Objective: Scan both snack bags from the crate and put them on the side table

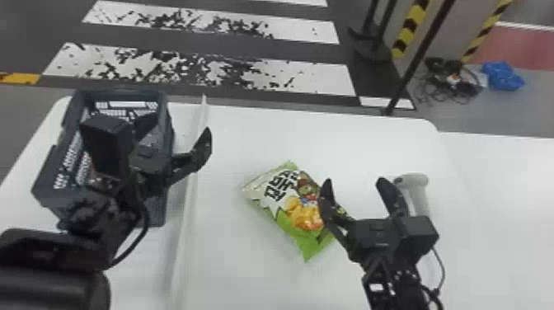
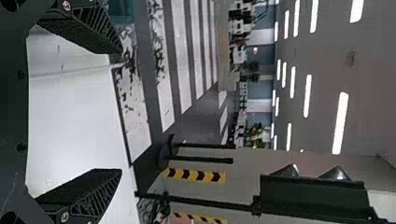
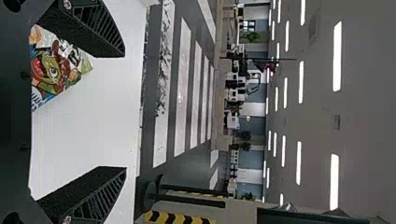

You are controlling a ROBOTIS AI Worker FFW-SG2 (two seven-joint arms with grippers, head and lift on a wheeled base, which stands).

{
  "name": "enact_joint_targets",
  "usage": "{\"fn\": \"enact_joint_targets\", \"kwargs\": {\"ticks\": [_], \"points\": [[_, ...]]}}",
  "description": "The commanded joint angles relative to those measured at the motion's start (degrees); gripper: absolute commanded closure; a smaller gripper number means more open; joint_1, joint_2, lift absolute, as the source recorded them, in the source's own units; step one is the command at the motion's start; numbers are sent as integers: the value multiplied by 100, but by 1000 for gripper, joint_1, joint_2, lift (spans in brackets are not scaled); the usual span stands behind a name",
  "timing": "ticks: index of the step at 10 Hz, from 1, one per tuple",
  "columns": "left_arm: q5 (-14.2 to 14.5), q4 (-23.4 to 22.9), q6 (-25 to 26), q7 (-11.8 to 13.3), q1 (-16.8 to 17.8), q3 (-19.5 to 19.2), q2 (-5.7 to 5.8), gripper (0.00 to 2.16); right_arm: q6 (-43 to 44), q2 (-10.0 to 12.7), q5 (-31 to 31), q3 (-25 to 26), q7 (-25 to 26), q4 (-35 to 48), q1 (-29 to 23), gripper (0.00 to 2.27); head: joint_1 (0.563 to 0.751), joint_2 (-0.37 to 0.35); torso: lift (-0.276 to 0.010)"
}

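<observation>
The thick black left arm is occupying the lower left of the head view, its left gripper hanging beside and partly over the grey-blue slatted plastic crate, jaws standing apart and empty. The green-and-white printed snack bag is lying flat on the white counter, centre of the frame; the right gripper is hovering over its right side, jaws also spread. A white handheld scanner is sitting just beyond, right of centre. Scanning is apparently pending, so the next move is probably calling for gripping the snack bag. Whether the crate is holding the second bag, I cannot tell.
</observation>
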State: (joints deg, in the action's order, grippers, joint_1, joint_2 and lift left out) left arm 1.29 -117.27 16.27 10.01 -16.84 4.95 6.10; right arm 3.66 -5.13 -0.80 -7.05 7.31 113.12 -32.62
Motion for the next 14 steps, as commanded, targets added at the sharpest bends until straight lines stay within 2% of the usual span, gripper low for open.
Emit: {"fn": "enact_joint_targets", "kwargs": {"ticks": [1, 2, 4, 6, 9, 11, 12, 14], "points": [[293, -455, -453, -70, -513, -469, 198, 90, -222, -76, 203, 37, -46, 18, 46, 60, 695, -63, -87], [425, -674, -734, -105, -847, -750, 225, 90, -363, -120, 317, 81, -116, 53, 72, 56, 695, -30, -87], [627, -1017, -998, -131, -1436, -1207, 251, 90, -1347, -147, 669, 265, -424, 176, 195, 76, 695, 33, -87], [821, -1052, -1736, -131, -1875, -1444, 242, 90, -2753, -129, 1143, 687, -1074, 272, 441, 76, 695, 79, -87], [1093, -1008, -2035, -61, -2077, -1664, 251, 90, -4072, -111, 1495, 1373, -1681, 378, 766, 76, 695, 81, -87], [1102, -973, -2281, 27, -2227, -1699, 181, 90, -5812, -129, 1829, 1742, -2428, 220, 1390, 70, 695, 76, -87], [1102, -956, -2334, 71, -2271, -1717, 145, 90, -6234, -155, 1882, 1786, -2691, 70, 1645, 66, 695, 83, -87], [1102, -912, -2369, 132, -2315, -1734, 119, 97, -6462, -252, 2163, 1786, -2727, -149, 1979, 56, 695, 99, -87]]}}
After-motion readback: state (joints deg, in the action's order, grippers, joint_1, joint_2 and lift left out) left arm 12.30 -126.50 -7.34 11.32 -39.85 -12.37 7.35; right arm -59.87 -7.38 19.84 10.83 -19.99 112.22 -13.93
